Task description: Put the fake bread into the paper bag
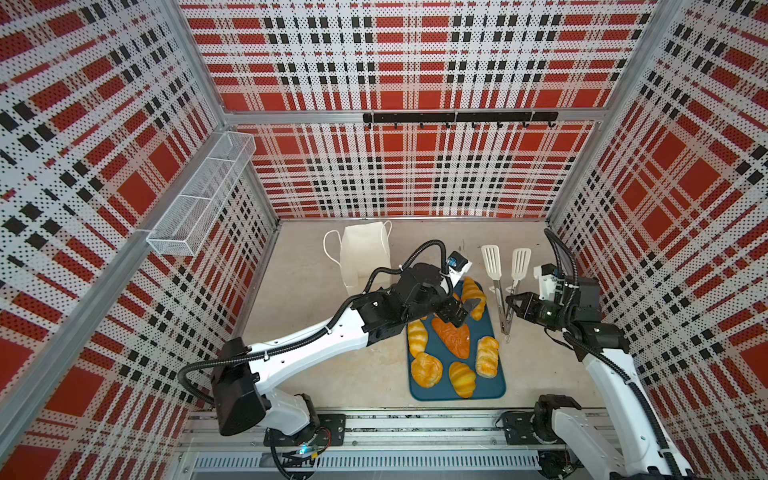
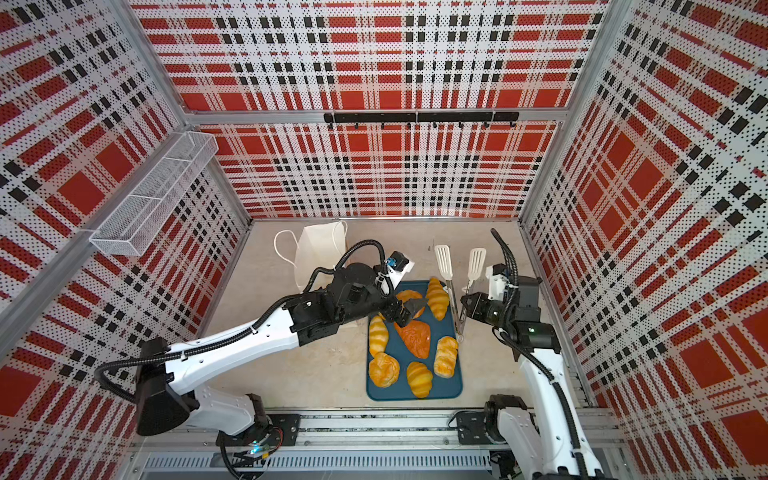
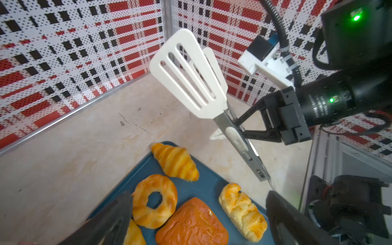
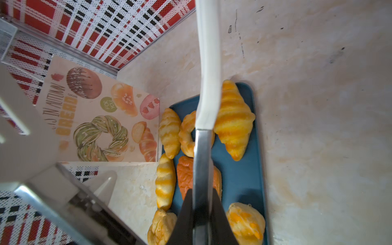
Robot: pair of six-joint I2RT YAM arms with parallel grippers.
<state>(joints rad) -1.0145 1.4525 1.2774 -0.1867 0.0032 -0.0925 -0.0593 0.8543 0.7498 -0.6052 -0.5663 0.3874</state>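
My right gripper [image 1: 512, 300] is clamped on the tongs [image 1: 497, 291] just beside the tray [image 1: 496, 384]. My left gripper [image 1: 464, 312] hangs empty, jaws wide apart, above the ring doughnut [image 3: 154, 200]. The fake bread [image 1: 453, 336] lies on the tray and the paper bag [image 1: 365, 253] stands near its far corner, so I judge the tongs come next: move the left jaws to the tongs held up by my right gripper, and leave the doughnut on the tray.
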